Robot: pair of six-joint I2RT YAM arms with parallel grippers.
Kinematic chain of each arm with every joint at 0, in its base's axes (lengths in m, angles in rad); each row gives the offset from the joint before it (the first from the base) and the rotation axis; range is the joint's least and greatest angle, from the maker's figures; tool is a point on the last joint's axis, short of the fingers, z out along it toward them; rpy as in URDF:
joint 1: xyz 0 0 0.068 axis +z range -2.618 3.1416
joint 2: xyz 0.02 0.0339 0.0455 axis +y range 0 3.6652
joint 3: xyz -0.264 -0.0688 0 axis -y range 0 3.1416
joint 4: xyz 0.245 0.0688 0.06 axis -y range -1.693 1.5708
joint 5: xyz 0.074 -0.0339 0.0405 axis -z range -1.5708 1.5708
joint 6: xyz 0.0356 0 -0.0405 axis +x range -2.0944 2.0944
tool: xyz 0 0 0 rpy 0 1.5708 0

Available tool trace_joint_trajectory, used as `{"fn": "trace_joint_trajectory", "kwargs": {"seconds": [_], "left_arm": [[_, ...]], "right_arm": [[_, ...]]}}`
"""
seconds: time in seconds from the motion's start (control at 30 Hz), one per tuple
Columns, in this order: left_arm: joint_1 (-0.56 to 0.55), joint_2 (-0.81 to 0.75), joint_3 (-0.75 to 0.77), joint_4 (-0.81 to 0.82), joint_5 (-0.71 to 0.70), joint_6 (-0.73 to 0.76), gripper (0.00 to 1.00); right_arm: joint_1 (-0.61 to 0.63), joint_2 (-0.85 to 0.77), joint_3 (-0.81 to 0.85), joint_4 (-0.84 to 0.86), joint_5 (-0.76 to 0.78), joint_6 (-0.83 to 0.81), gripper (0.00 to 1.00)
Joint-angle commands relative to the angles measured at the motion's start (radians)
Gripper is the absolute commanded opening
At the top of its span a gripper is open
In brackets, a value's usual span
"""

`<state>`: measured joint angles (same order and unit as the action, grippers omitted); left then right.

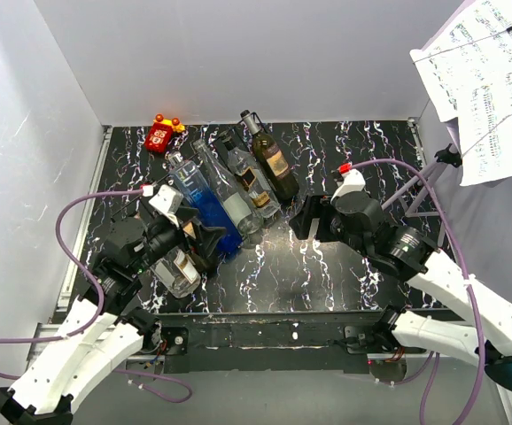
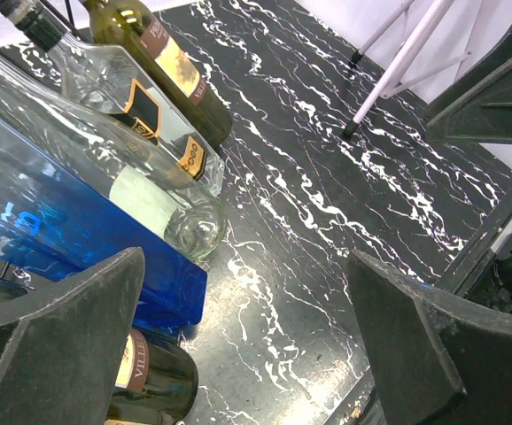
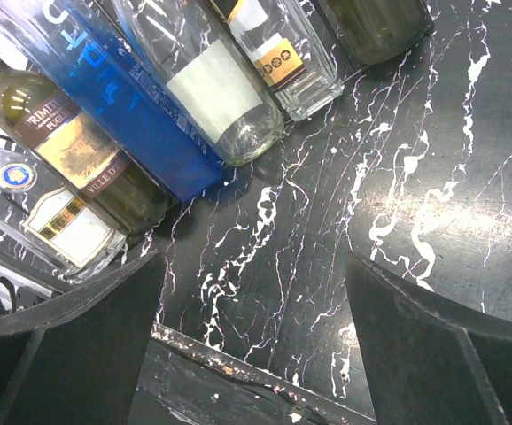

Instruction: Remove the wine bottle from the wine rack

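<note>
From above, a row of bottles lies side by side, slanting across the black marbled table: a green wine bottle at the right end, then clear bottles, then a blue bottle. More glass is half covered by the left arm. The left gripper hangs over the near-left end of the row and the right gripper sits over bare table just beside the right end. Neither touches a bottle. A red toy sits at the far edge and a music stand leans in from the right. The wine rack itself cannot be made out here, since thin black wire on a black top is lost. So I cannot tell which bottles rest on it.

The left wrist view shows that gripper spread wide with nothing between its fingers. The blue bottle's base and a second wine bottle lie just beyond the left finger, and this bottle is mostly cut off.

The right wrist view shows the right gripper equally wide and empty over bare marble, with the bottle bases lined up ahead of it. Labels are only partly legible.

By my reading the task is barely begun. No bottle is gripped or lifted, and choosing, closing on and lifting one are all left.
</note>
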<state>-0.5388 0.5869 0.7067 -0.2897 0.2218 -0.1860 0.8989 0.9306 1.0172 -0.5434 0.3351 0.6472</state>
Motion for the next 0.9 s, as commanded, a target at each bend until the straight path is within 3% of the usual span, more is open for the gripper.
{"fn": "trace_joint_trajectory", "kwargs": {"seconds": [0.0,0.2,0.6,0.67,0.77,0.87], "left_arm": [[-0.003,-0.035,-0.001,0.004,-0.056,0.000,0.98],[-0.003,-0.019,0.022,-0.041,-0.208,-0.042,0.98],[-0.001,0.097,0.273,-0.480,-0.827,-0.274,0.96],[0.000,0.123,0.298,-0.535,-0.884,-0.319,0.89],[0.011,0.142,0.294,-0.589,-0.950,-0.381,0.70],[0.060,0.145,0.258,-0.551,-0.951,-0.368,0.65]], "right_arm": [[0.005,-0.056,0.011,0.025,0.030,-0.001,0.91],[0.005,-0.102,0.000,-0.007,0.065,0.029,0.90],[0.005,-0.239,-0.066,-0.013,0.090,-0.012,0.83],[0.005,-0.259,-0.083,-0.006,0.085,-0.020,0.82],[0.006,-0.280,-0.098,-0.010,0.070,-0.020,0.81],[0.005,-0.292,-0.104,-0.032,0.059,-0.015,0.79]]}}
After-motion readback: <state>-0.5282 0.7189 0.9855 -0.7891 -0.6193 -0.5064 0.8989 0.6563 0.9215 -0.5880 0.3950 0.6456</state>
